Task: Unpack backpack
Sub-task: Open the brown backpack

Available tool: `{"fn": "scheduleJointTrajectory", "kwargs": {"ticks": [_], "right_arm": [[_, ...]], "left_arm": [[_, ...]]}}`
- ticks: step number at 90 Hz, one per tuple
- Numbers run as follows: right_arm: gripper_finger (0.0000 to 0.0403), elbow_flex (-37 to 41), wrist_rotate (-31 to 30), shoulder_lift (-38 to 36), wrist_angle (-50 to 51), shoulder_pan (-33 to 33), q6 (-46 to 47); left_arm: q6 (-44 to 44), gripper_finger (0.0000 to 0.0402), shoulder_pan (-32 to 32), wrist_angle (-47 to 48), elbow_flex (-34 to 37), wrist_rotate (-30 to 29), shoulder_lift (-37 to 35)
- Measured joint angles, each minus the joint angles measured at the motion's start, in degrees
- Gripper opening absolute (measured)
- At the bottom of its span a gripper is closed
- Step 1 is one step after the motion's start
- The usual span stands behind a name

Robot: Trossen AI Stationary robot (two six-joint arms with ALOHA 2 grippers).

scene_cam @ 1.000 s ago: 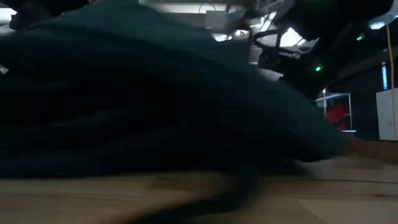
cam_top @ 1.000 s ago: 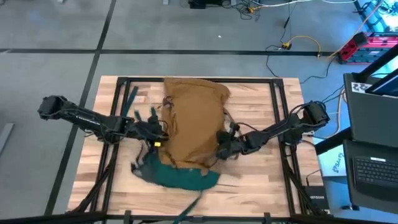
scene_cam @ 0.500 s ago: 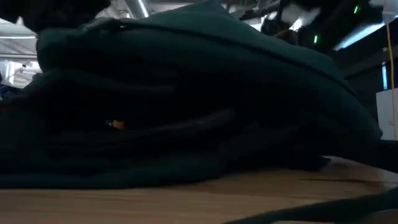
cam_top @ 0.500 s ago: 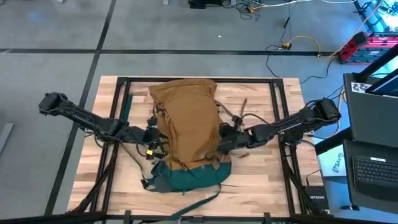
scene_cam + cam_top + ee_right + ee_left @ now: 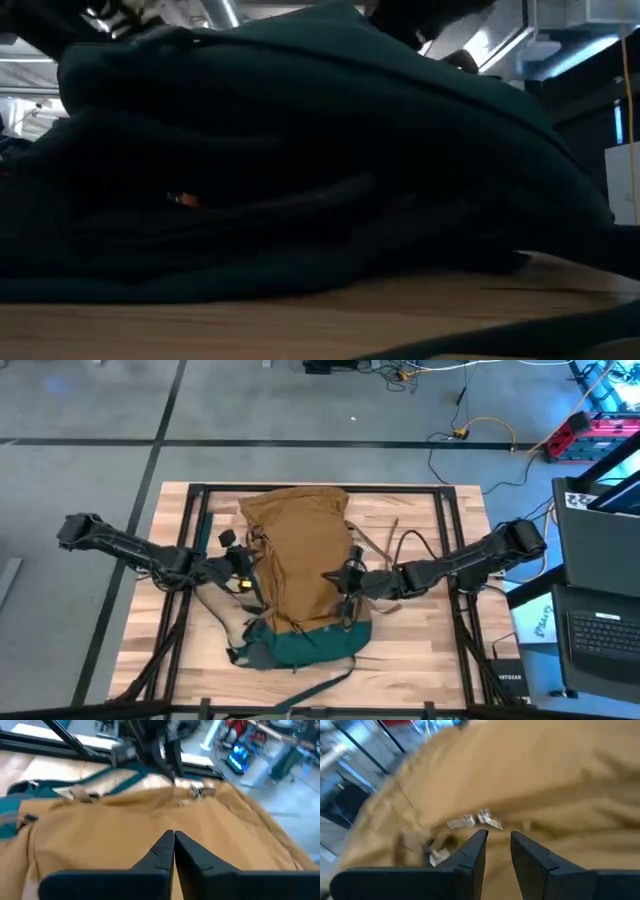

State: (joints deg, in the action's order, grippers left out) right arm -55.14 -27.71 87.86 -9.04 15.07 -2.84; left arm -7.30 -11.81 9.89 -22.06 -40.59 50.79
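Note:
The tan-brown backpack [image 5: 300,555] lies flat along the middle of the wooden table, its dark teal base [image 5: 305,648] toward the near edge. That base [image 5: 300,180] fills the low view. My left gripper [image 5: 245,565] stands at the pack's left flank, open by a narrow gap [image 5: 498,836], over tan cloth just short of the silver zipper pulls [image 5: 477,819]. My right gripper [image 5: 345,582] is over the pack's right half, its fingers shut [image 5: 173,836] and pointing across the tan cloth toward the left arm. My left gripper has its fingertips [image 5: 479,837] close over the tan cloth beside the zipper pulls; whether they touch it I cannot tell. My right gripper's shut fingertips [image 5: 167,840] are over the pack's tan top face; whether they rest on it I cannot tell.
A thin brown strap [image 5: 385,538] trails onto the wood right of the pack, and a teal strap [image 5: 322,685] runs toward the near edge. Black frame rails [image 5: 195,510] border the table. Bare wood lies on both sides of the pack.
The backpack, skewed and rumpled a second ago with its base swung toward the near left, has been turned straight and now lies flat and still. Since then my right gripper has moved left, over the pack, and my left gripper has shifted a little toward the far edge.

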Motion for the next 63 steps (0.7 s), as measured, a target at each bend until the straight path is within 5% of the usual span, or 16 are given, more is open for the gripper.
{"fn": "scheduleJointTrajectory", "kwargs": {"ticks": [25,63], "right_arm": [[0.0000,-8.1,7.8,7.2,0.3,-2.6,-3.6],[0.0000,-12.8,8.5,13.4,2.3,-2.8,-5.1]], "left_arm": [[-7.9,0.0076,1.5,0.9,5.0,6.8,1.2],[-12.9,0.0076,1.3,-12.0,10.3,16.3,5.0]]}}
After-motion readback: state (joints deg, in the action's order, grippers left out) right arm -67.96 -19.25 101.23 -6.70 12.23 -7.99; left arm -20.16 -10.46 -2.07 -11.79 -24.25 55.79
